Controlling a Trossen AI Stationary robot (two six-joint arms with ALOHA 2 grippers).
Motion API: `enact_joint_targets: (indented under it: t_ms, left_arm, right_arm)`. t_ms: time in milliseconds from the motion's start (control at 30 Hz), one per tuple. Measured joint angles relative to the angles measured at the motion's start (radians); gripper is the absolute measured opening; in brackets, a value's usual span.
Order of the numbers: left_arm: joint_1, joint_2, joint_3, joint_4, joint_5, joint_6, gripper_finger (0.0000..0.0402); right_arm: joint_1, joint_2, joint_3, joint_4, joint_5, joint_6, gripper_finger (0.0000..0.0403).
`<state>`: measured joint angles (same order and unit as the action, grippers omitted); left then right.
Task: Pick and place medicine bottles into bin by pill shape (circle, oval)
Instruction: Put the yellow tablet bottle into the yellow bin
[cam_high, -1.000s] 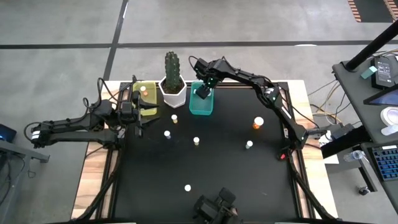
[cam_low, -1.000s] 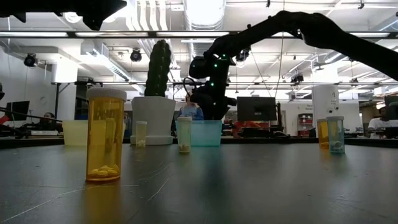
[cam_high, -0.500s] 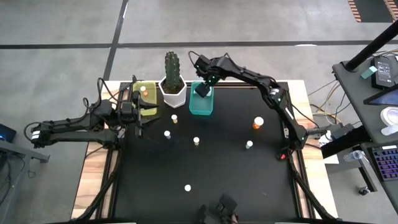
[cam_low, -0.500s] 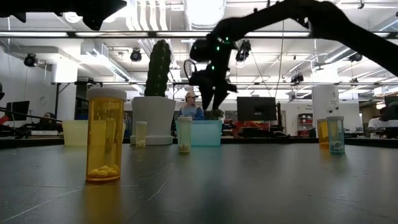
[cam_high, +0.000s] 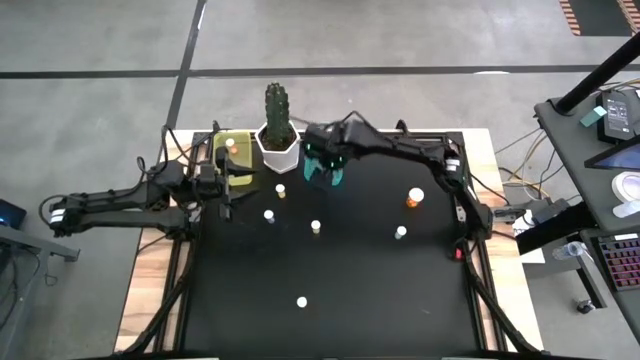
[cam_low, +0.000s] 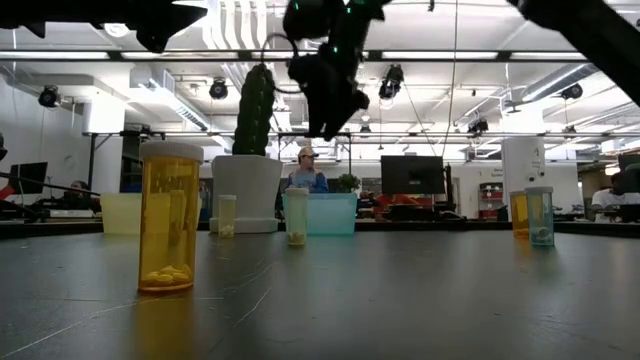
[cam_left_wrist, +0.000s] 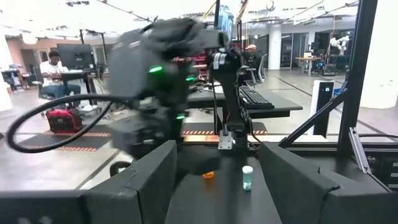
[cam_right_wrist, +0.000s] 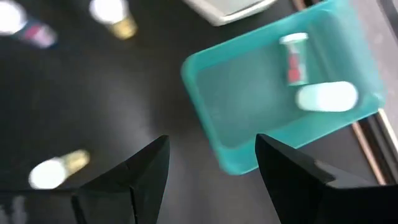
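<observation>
Several medicine bottles with white caps stand on the black table, among them one (cam_high: 281, 189), another (cam_high: 316, 227) and an orange one (cam_high: 416, 196). Two more bottles (cam_right_wrist: 292, 59) (cam_right_wrist: 326, 96) lie in the teal bin (cam_right_wrist: 249, 118). Another bottle (cam_high: 231, 144) sits in the yellow bin (cam_high: 240, 165). My right gripper (cam_high: 322, 168) hangs open and empty above the teal bin, pointing steeply down, and hides most of the bin in the high view. My left gripper (cam_high: 226, 186) waits open and level beside the yellow bin.
A white hexagonal pot (cam_high: 278, 152) with a cactus stands between the two bins at the far edge. A large orange bottle (cam_low: 170, 215) stands close to the low camera. Open black table lies toward the near edge, with a lone bottle (cam_high: 301, 301) on it.
My right gripper has risen out of the teal bin and drawn a little toward the table's near edge, its arm swinging with it. It stays open with nothing between its fingers. The bottles on the table have kept their places.
</observation>
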<state>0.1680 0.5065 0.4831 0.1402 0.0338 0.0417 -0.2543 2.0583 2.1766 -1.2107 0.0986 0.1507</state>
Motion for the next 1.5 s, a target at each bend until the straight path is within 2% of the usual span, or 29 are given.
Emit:
enact_joint_targets:
  t_ms: [200, 333, 500, 700, 1067, 1500]
  left_arm:
    - [0.000, 0.019, 0.000, 0.001, 0.000, -0.010, 0.0215]
    - [0.000, 0.027, 0.000, 0.002, 0.000, -0.014, 0.0215]
    - [0.000, 0.031, 0.000, 0.014, 0.000, -0.036, 0.0215]
    - [0.000, 0.040, 0.000, 0.013, 0.000, -0.061, 0.0215]
    - [0.000, 0.090, 0.000, 0.032, 0.000, -0.101, 0.0215]
    - [-0.039, 0.224, 0.000, 0.033, 0.054, -0.332, 0.0215]
  right_arm:
    - [0.147, -0.089, -0.130, 0.042, 0.102, 0.050, 0.0231]
    - [0.228, -0.171, -0.260, 0.124, 0.113, 0.097, 0.0231]
    - [0.318, -0.299, -0.457, 0.301, 0.115, 0.141, 0.0231]
    - [0.399, -0.443, -0.706, 0.559, 0.114, 0.122, 0.0231]
    - [0.438, -0.642, -1.081, 0.941, 0.114, 0.067, 0.0231]
    - [0.438, -0.827, -1.425, 1.412, 0.111, -0.116, 0.0231]
